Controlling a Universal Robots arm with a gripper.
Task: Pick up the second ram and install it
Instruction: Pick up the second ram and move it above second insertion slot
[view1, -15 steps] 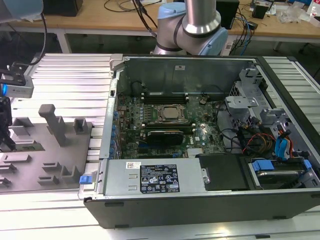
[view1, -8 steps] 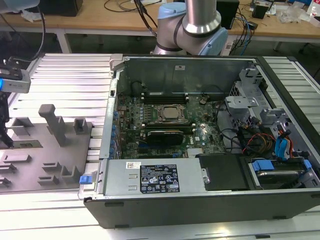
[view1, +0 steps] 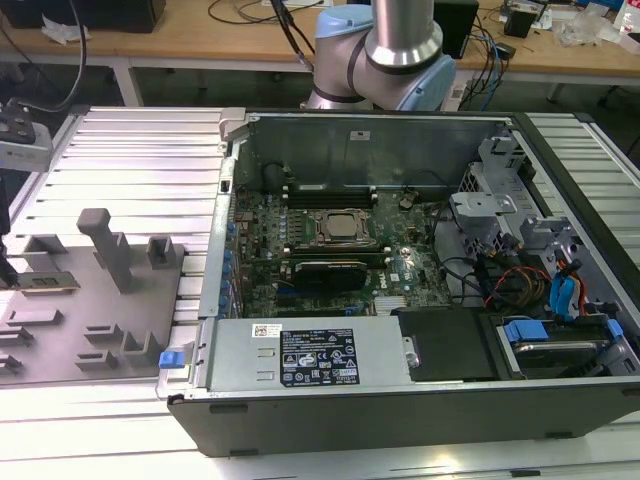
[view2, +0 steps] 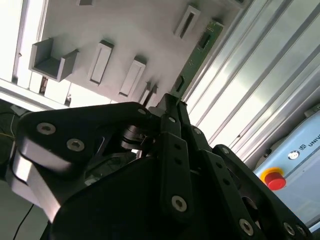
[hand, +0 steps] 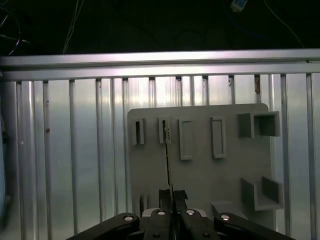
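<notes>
Black fingers (hand: 164, 196) pinch the second ram (view2: 196, 56), edge-on in the first wrist view, green-faced in the second wrist view.

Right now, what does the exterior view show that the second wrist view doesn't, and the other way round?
Exterior view: the open computer case with its green motherboard. Second wrist view: the black claw gripping the second ram, plus a red button. Both: the grey holder plate on the ridged metal table.
</notes>
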